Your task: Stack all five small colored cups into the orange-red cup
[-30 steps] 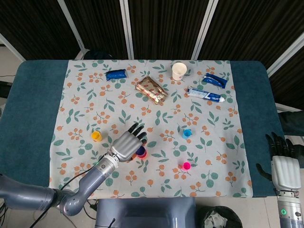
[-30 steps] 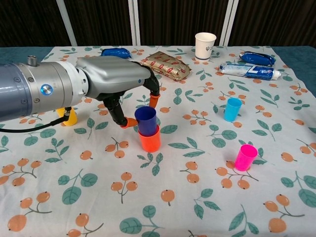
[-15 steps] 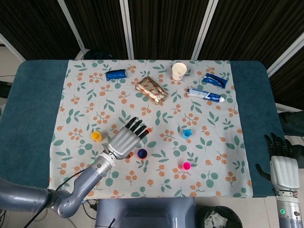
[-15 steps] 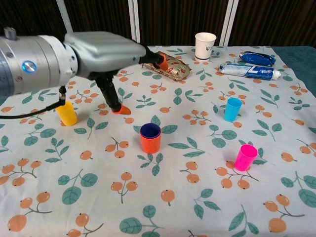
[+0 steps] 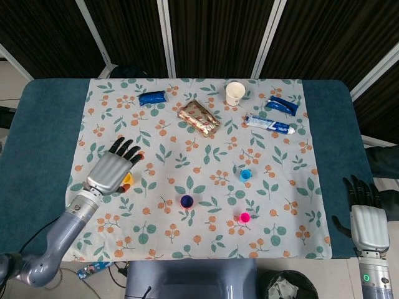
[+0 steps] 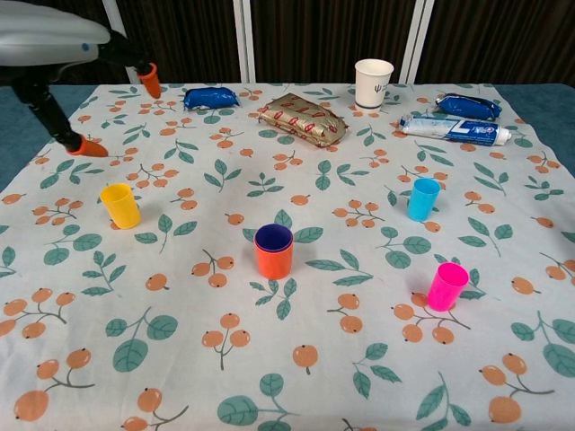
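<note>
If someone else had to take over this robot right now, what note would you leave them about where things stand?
Left hand: open, holding nothing, fingers spread, hovering over the yellow cup at the table's left.
Right hand: open and holding nothing, off the table's right edge.
Done: the dark blue cup sits nested inside the orange-red cup near the table's middle.
Left: the yellow cup, the light blue cup and the pink cup all stand upright on their own, apart from the stack. Only these loose small cups are visible; I cannot tell whether others lie hidden in the stack.
</note>
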